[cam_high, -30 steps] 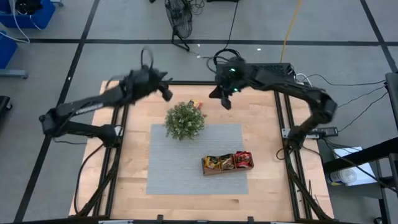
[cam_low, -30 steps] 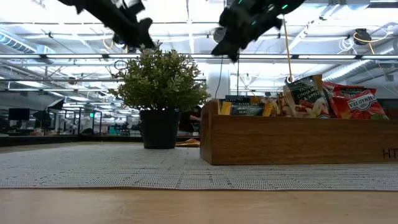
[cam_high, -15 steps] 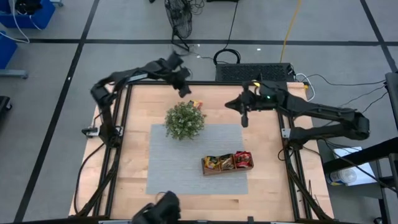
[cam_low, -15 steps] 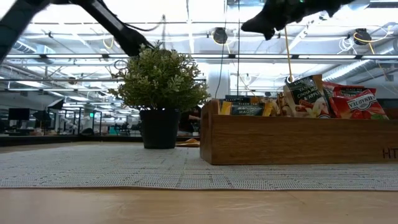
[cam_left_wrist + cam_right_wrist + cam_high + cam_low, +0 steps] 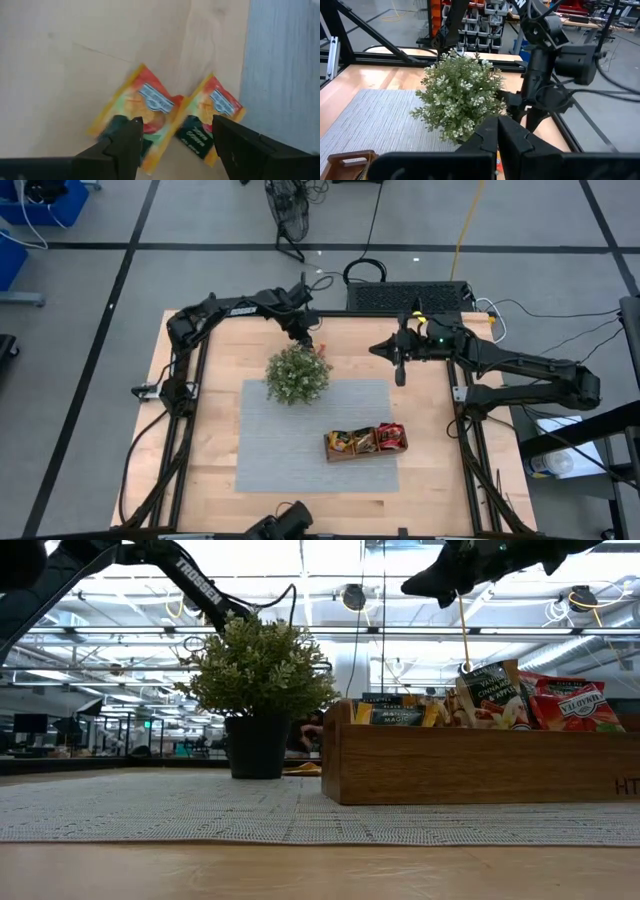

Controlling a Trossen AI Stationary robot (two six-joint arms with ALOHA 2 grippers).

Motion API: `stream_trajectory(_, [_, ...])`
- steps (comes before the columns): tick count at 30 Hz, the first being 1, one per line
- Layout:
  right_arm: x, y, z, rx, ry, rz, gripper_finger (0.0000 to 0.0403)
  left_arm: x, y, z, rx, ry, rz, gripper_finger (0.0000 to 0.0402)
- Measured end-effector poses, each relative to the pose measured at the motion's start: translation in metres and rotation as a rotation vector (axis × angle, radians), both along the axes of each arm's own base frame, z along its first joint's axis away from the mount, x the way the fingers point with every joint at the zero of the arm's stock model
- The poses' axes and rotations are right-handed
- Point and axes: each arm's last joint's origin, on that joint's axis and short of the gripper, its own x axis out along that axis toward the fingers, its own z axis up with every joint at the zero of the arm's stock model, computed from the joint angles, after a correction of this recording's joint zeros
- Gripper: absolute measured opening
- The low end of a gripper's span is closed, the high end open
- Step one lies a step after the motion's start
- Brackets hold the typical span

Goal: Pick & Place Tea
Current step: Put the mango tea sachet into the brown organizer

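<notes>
We read "TROSSEN" in white letters along the left arm (image 5: 200, 582) in the low view. On the wooden tray (image 5: 480, 765), at its right end, the letters "HT" showed, cut off. Print on the tea sachets (image 5: 570, 705) included the word "MAGIC".

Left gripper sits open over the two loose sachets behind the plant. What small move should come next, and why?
Probably a short descent of the left gripper onto one tea sachet, then closing. Its fingers are open and straddle the spot where that sachet overlaps its neighbour; both lie flat on the bare table, not yet gripped. The right gripper, shut, waits above the table.
</notes>
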Motion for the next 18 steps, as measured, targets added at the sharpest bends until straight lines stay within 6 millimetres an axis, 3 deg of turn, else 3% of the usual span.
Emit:
stream_trajectory(10, [0.0, 0.0, 0.0, -0.007, -0.003, 0.001, 0.0, 0.019, -0.02, -0.014, 0.027, 0.031, -0.059, 0.0239])
stream_trajectory(18, [0.0, 0.0, 0.0, -0.006, -0.003, 0.001, 0.0, 0.02, -0.018, -0.024, 0.022, 0.073, -0.01, 0.0239])
